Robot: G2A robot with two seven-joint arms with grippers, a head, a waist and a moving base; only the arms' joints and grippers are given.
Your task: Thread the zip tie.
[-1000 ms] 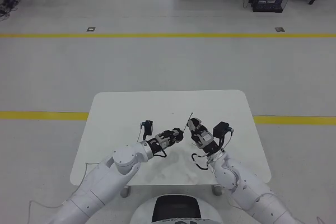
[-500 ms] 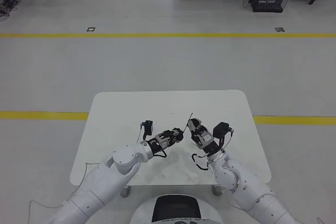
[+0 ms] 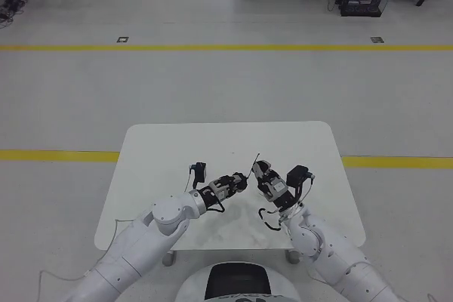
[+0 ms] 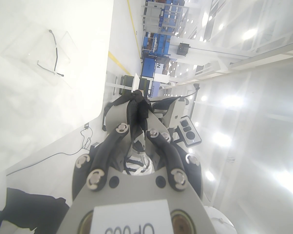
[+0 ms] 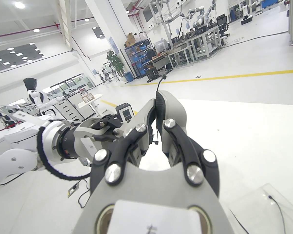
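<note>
Zip tie [image 5: 160, 82], black, clamped tight in right gripper [image 5: 157, 101]; thin tail pokes past the fingertips toward the far side, above the middle of the table [image 3: 211, 143]. Left gripper [image 4: 136, 97] just to its left, fingers pressed together; contents cannot be told. Clear tray [image 4: 66, 37] with loose ties [image 4: 55, 57] on the table.

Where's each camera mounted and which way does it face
Top view: overhead, facing down at the table; left gripper and right gripper show.
Left wrist view: on the wrist, along its gripper, past the table's edge.
Right wrist view: along its gripper holding the zip tie; left arm beside.
Shared: both wrist views catch the clear tray.
</note>
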